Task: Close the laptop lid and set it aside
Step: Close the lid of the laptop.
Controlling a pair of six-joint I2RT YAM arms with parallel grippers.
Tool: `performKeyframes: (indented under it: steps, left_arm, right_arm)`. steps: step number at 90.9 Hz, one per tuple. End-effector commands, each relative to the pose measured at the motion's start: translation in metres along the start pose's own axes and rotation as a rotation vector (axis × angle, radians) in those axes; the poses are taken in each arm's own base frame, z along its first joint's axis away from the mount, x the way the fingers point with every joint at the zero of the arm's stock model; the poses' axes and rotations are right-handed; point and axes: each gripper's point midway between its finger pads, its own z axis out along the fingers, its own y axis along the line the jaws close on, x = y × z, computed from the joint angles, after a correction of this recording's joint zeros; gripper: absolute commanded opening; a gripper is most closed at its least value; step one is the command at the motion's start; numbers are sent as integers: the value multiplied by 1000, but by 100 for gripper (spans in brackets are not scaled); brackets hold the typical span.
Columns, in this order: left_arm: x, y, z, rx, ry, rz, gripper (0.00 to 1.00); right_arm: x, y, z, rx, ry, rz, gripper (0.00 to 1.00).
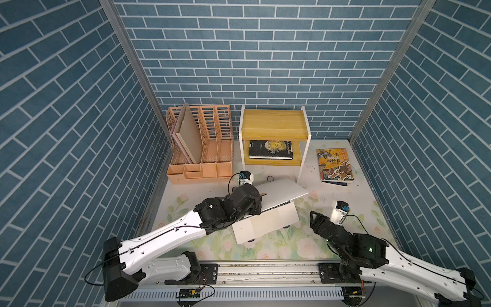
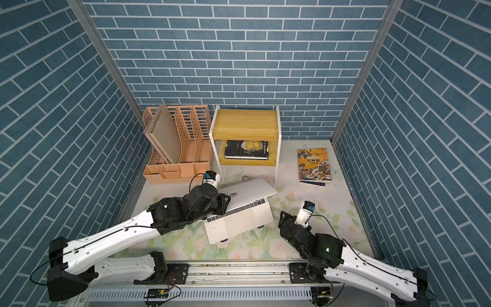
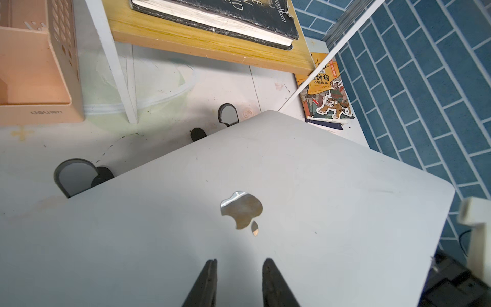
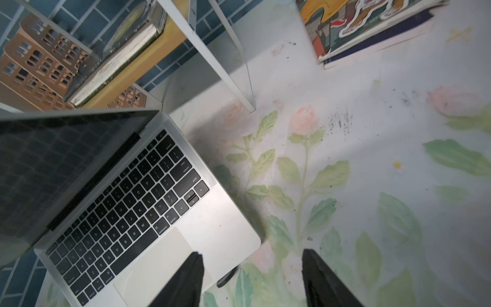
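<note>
Over the laptop (image 1: 265, 226), my left jaws, slightly parted, empty, are pressing the lid (image 3: 292, 172) to fold it; right jaws are hovering beside, wide, empty.

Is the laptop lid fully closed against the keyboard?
No, the lid is tilted up off the base, leaving the keyboard plainly exposed.

The organizer (image 3: 45, 112) reads "deli"; the lid (image 3: 318, 199) bears an apple logo. The black book (image 1: 271, 150) shows "MOON", the orange book (image 1: 336, 166) "封神榜".
</note>
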Motion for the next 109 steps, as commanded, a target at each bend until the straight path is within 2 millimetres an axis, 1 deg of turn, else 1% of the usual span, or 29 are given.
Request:
performKeyframes:
  steps: [1, 11, 29, 42, 44, 48, 49, 52, 63, 72, 77, 92, 99, 109]
  left_arm:
    - [17, 10, 7, -29, 27, 5, 33]
    - [23, 18, 12, -56, 24, -9, 34]
    - [36, 34, 23, -88, 15, -34, 37]
    - [45, 41, 28, -109, 27, -41, 38]
    - [45, 42, 28, -110, 23, -44, 39]
    - [46, 44, 29, -113, 18, -48, 40]
    - [46, 45, 29, -114, 16, -48, 40]
    - [46, 46, 29, -115, 11, -49, 40]
    - [50, 52, 30, -122, 10, -53, 42]
    - [53, 55, 31, -127, 11, -58, 42]
    - [54, 57, 31, -132, 6, -61, 42]
    - [51, 65, 28, -145, -35, -74, 43]
    - [49, 67, 26, -143, -52, -81, 44]
    - [48, 67, 25, -132, -66, -90, 48]
  right_arm:
    - [-31, -2, -16, 50, -81, -32, 65]
    - [-50, 14, -27, 41, -102, -76, 66]
    - [-81, 55, -46, -40, -123, -149, 67]
    - [-92, 89, -55, -102, -105, -222, 67]
    - [-92, 92, -54, -104, -101, -229, 67]
    - [-94, 105, -55, -118, -88, -261, 67]
    - [-94, 105, -55, -118, -88, -261, 67]
    - [-94, 117, -56, -143, -73, -285, 67]
    - [-83, 152, -51, -196, 3, -373, 67]
    - [-68, 171, -41, -196, 72, -449, 66]
    - [-61, 176, -36, -184, 95, -480, 65]
    - [-32, 194, -16, -173, 192, -575, 58]
    - [-19, 198, -8, -174, 231, -594, 55]
    - [1, 196, 3, -171, 282, -616, 53]
